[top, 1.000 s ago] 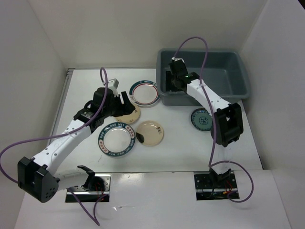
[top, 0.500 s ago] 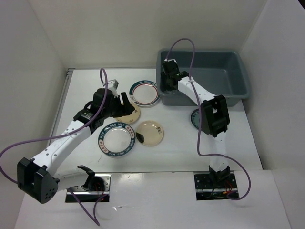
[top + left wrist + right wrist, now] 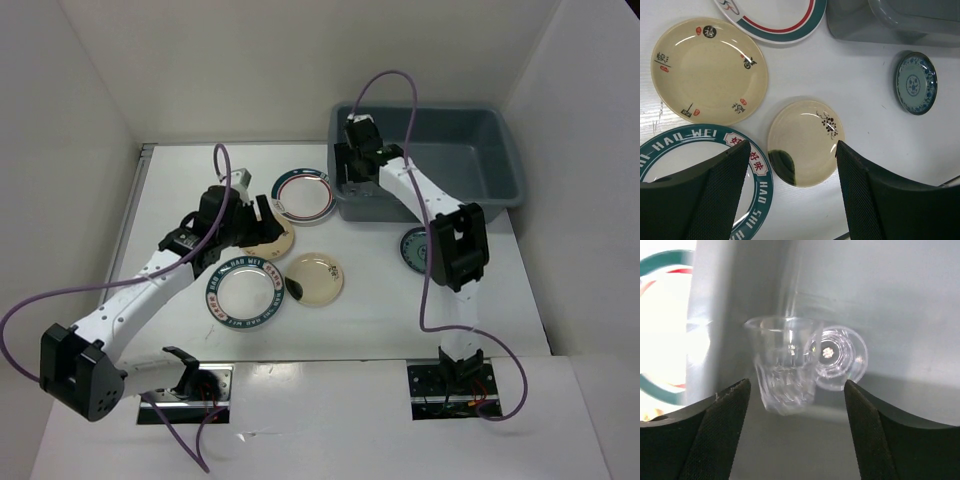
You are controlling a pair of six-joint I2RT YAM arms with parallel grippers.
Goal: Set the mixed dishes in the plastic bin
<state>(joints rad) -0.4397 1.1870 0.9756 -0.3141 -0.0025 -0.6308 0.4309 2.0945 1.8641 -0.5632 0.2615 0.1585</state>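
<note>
rn right hand (image 3: 795, 390) hangs open over grey-blue plastic bin (image 3: 490, 160) so small clear cup (image 3: 785, 370) ends up inside, left hand (image 3: 792, 146) open over small beige round plate (image 3: 805, 142), prob next.

Four plates (image 3: 245, 290) left of bin (image 3: 490, 197), fifth plate (image 3: 412, 250) before it, cup (image 3: 785, 365) inside.

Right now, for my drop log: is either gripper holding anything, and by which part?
Nothing is held. The left gripper is open above the plates; the right gripper is open over the bin, the clear cup loose inside it.
</note>
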